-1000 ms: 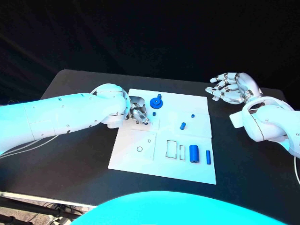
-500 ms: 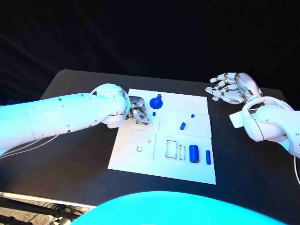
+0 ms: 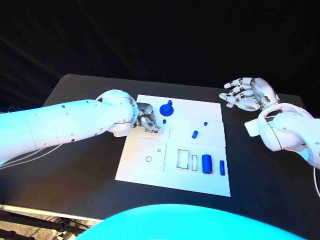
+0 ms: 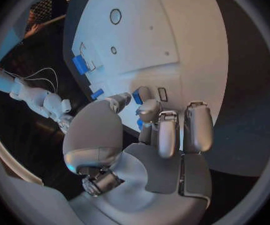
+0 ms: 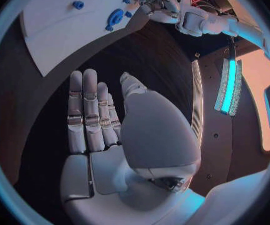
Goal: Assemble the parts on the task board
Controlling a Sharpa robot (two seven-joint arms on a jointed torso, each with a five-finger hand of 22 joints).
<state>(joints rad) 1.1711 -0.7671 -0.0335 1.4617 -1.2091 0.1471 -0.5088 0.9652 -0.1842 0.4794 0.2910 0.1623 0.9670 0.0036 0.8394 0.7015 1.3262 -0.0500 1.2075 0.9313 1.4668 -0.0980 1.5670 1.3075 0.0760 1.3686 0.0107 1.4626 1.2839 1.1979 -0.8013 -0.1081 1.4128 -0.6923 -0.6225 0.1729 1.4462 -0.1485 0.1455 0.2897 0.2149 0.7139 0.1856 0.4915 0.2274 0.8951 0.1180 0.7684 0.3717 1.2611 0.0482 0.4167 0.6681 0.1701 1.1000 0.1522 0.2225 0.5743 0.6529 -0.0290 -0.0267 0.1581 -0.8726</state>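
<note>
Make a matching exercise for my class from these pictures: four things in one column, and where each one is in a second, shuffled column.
Things:
1. left robot hand
2. right robot hand
3. round blue part
4. two long blue parts

Places:
A. far edge of the task board, beside the left robot hand
B. over the black table, off the board's right side
C. over the board's far-left corner
D. near-right area of the board, lying side by side

Pairs: 1-C, 2-B, 3-A, 4-D

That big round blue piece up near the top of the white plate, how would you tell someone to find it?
Start at the white task board in the middle of the black table. Near its far edge, just beside the left hand, sits the round blue part. It is wide and disc-like; the other blue parts are slim or tiny.
</note>
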